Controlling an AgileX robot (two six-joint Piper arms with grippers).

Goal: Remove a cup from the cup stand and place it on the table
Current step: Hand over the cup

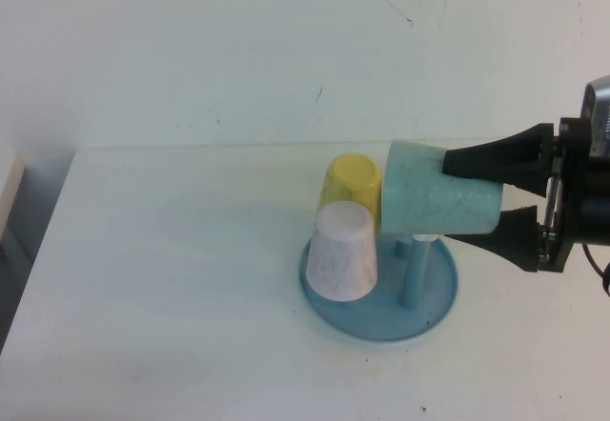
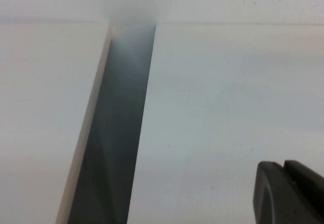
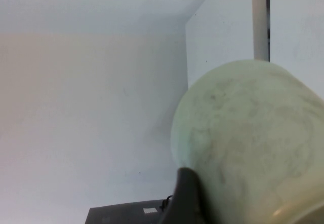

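A: Cup?
B: Tipped sideways above the cup stand, clamped between right gripper fingers. Holding still.
A: Next?
B: Clear the pegs, swing over bare counter, set down.
A: Left gripper?
B: Parked over counter's edge, fingers closed, empty.

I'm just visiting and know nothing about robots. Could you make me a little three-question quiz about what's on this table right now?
1. True or false: the right gripper holds the mint-green cup on its side above the cup stand.
2. How many cups sit on the stand's pegs? A) one B) two C) three
3. Where is the left gripper, and how are its fingers?

Key
1. True; a finger sits on each side of the cup.
2. B: the pinkish-white cup and the yellow cup.
3. Shut, away from the stand, over the table near its edge.
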